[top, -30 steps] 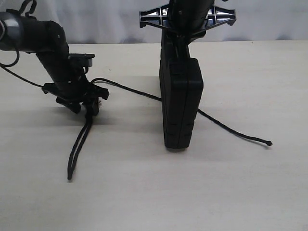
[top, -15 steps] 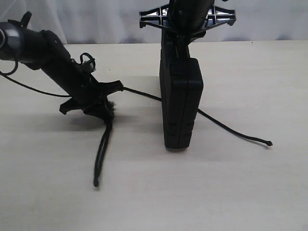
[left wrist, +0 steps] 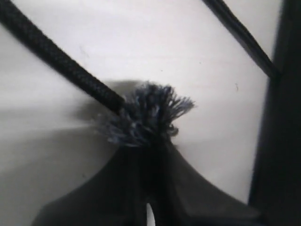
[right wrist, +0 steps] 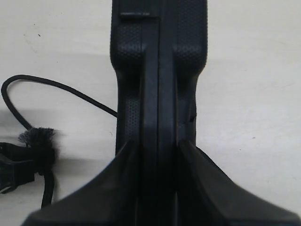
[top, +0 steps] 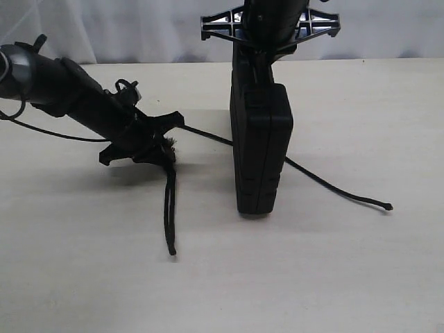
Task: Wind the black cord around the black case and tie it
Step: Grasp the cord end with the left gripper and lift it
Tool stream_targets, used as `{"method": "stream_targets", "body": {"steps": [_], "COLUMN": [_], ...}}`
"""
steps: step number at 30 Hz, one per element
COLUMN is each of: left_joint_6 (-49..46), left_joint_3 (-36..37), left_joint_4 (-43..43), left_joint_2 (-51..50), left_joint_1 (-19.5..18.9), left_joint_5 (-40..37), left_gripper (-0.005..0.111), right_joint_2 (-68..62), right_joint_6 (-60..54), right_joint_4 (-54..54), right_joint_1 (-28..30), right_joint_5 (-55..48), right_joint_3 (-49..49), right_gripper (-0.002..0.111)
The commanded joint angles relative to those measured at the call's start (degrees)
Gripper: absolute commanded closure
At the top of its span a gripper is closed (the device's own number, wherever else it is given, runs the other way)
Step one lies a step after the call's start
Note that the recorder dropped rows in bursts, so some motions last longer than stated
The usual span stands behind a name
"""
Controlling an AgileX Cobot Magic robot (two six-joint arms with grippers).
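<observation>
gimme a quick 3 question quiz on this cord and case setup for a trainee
1. True or false: the case lies flat on the table.
2. Which gripper clamps the cord at its frayed knot?
3. Fill in: in the exterior view, the cord's knotted tip lies to the ___ of the case.

Key: 1 false, the right gripper holds it upright. 2 the left gripper. 3 left.
</observation>
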State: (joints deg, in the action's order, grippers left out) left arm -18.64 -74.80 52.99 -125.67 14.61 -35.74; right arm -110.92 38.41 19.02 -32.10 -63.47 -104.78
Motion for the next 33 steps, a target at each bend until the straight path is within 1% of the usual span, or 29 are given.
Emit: {"method": "stream_targets", "body": {"steps": [1,6,8,9,10,11,12,13,15,16,17,18,19,20,21,22,24,26,28,30,33], "left_joint_6": [-1.5,-2.1,-3.9,-5.9,-9.0,-11.6,-13.2,-15.9,-19.0,-22.2,-31.5,-36.6,-44.9,-50.4,-55.9,-65.1,-76.7,-82.5,-84.5,-86.8,-94.4], "left_joint_3": [0.8,0.8,0.7,0.3,-0.7,-2.0,-2.8,-4.0,-4.6,-4.6,-4.6,-4.6,-4.5,-4.1,-3.7,-3.0,-2.1,-1.4,-1.2,-1.2,-1.2], "left_joint_4": [-1.9,-1.9,-2.4,-3.5,-7.2,-14.6,-18.8,-26.2,-35.7,-37.5,-37.2,-36.8,-36.5,-36.4,-36.4,-36.4,-36.5,-36.3,-36.2,-34.1,-29.0], "left_joint_2": [0.2,0.4,0.8,1.2,2.3,3.4,3.9,5.2,6.7,7.1,7.3,7.3,7.3,7.3,7.3,7.3,7.3,7.3,7.3,7.3,7.2], "left_joint_1": [0.0,0.0,0.0,0.0,0.0,0.0,0.0,0.1,0.1,0.1,0.1,0.1,0.4,0.6,1.1,1.5,2.4,2.9,3.4,3.6,4.0], "left_joint_5": [2.0,1.5,1.5,1.0,-0.1,-1.7,-3.1,-5.3,-6.7,-6.7,-7.4,-8.0,-8.6,-8.8,-8.8,-8.8,-7.6,-4.3,-1.8,-0.9,-1.5], "left_gripper": [0.094,0.058,0.05,0.048,0.049,0.049,0.049,0.049,0.049,0.049,0.049,0.049,0.049,0.049,0.049,0.049,0.049,0.049,0.049,0.049,0.049], "right_joint_2": [0.6,0.6,0.6,0.6,0.6,0.6,0.6,0.6,0.6,0.6,0.6,0.6,0.6,0.6,0.6,0.6,0.6,0.6,0.6,0.6,0.6], "right_joint_6": [-0.2,-0.2,-0.2,-0.2,-0.2,-0.2,-0.2,-0.2,-0.2,-0.2,-0.2,-0.2,-0.2,-0.2,-0.2,-0.2,-0.2,-0.2,-0.2,-0.2,-0.2], "right_joint_4": [0.8,0.8,0.8,0.8,0.8,0.8,0.8,0.8,0.8,0.8,0.8,0.8,0.8,0.8,0.8,0.8,0.8,0.8,0.8,0.8,0.8], "right_joint_1": [0.1,0.1,0.1,0.1,0.1,0.1,0.1,0.1,0.1,0.1,0.1,0.1,0.1,0.1,0.1,0.1,0.1,0.1,0.1,0.1,0.1], "right_joint_5": [0.7,0.7,0.7,0.7,0.7,0.7,0.7,0.7,0.7,0.7,0.7,0.7,0.7,0.7,0.7,0.7,0.7,0.7,0.7,0.7,0.7], "right_joint_3": [-0.5,-0.5,-0.5,-0.5,-0.5,-0.5,-0.5,-0.5,-0.5,-0.5,-0.5,-0.5,-0.5,-0.5,-0.5,-0.5,-0.5,-0.5,-0.5,-0.5,-0.5], "right_gripper": [0.104,0.104,0.104,0.104,0.104,0.104,0.104,0.104,0.104,0.104,0.104,0.104,0.104,0.104,0.104,0.104,0.104,0.104,0.104,0.104,0.104]}}
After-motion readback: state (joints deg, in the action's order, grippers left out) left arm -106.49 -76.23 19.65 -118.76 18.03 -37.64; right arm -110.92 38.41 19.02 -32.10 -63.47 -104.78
